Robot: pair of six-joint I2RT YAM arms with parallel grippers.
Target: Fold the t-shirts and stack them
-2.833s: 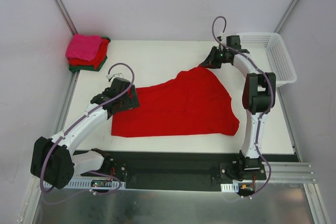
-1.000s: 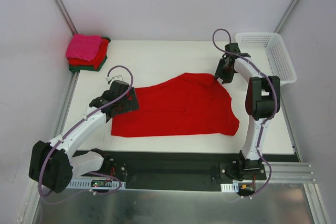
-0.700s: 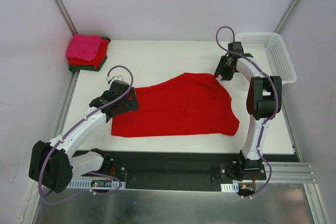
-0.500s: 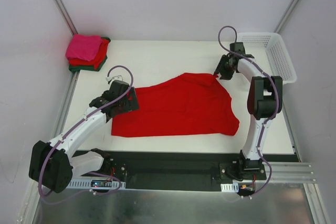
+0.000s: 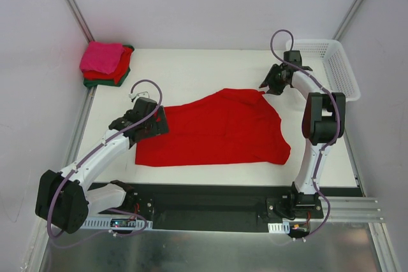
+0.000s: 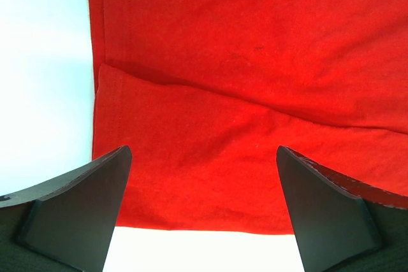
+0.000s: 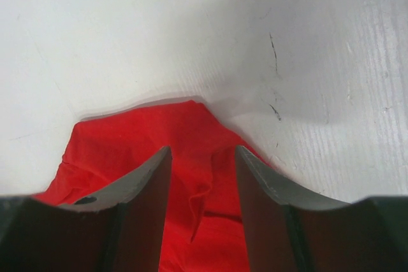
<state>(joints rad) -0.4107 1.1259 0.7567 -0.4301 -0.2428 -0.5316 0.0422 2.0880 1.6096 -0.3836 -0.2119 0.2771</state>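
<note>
From above, the bright red t-shirt (image 5: 217, 128) lies partly folded on the counter (image 5: 191, 68), and my left gripper (image 5: 155, 125) hangs released at its left edge. Left wrist: jaws wide over red cloth. Right wrist: my right gripper (image 7: 203, 152) straddles the shirt's far corner; I cannot tell whether it is grasping.

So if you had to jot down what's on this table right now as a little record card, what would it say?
Surface: white table
Laid out: bright red t-shirt, lying flat, partly folded
Finished pile: folded stack in the far left corner, pink on top, red then dark green below
Container: white basket at the far right
Left arm: left gripper open wide above the shirt's left edge
Right arm: right gripper with jaws parted over the shirt's far right corner
</note>
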